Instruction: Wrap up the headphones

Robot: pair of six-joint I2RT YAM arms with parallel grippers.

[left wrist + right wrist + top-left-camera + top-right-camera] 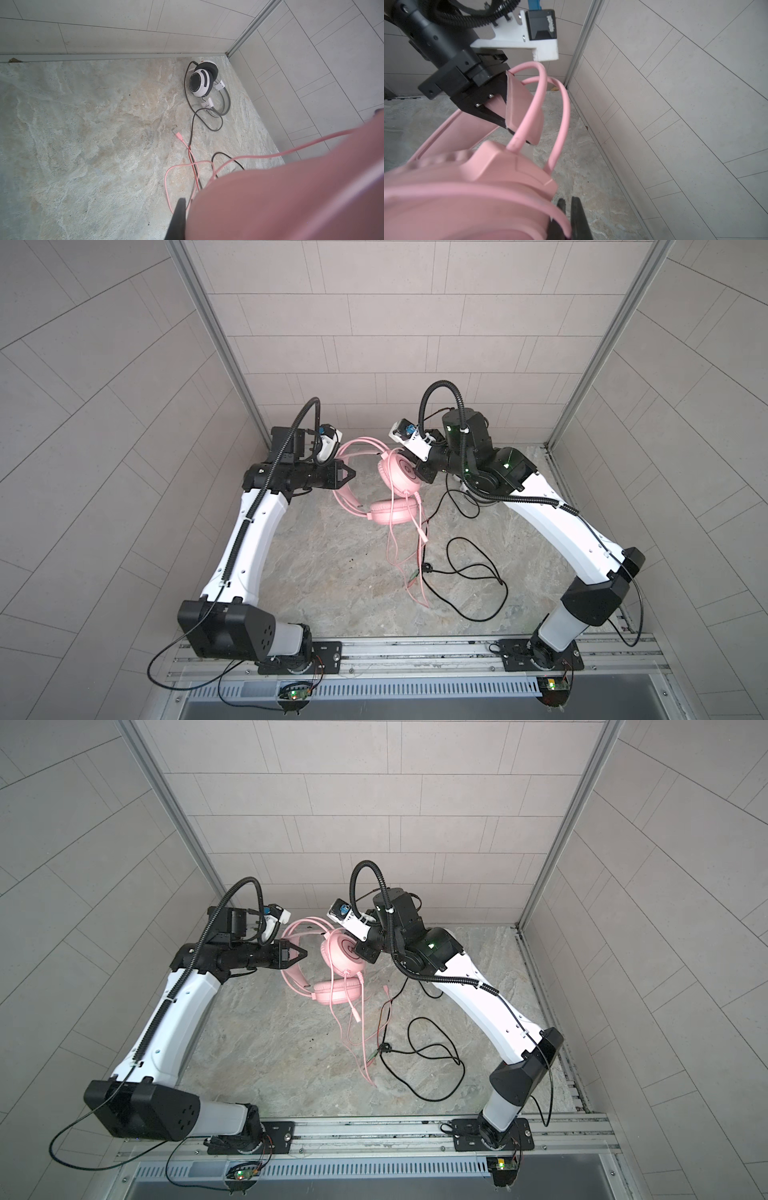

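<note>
Pink headset is held up off the table, over its far middle. Left gripper is clamped on the inner headband strap. Right gripper is pinched tight on the pink cable beside the upper ear cup. Lower ear cup hangs beneath. Pink cable drops to the table and crosses the black cable near the centre. White-and-black headset lies in the far right corner, seen only in the left wrist view.
</note>
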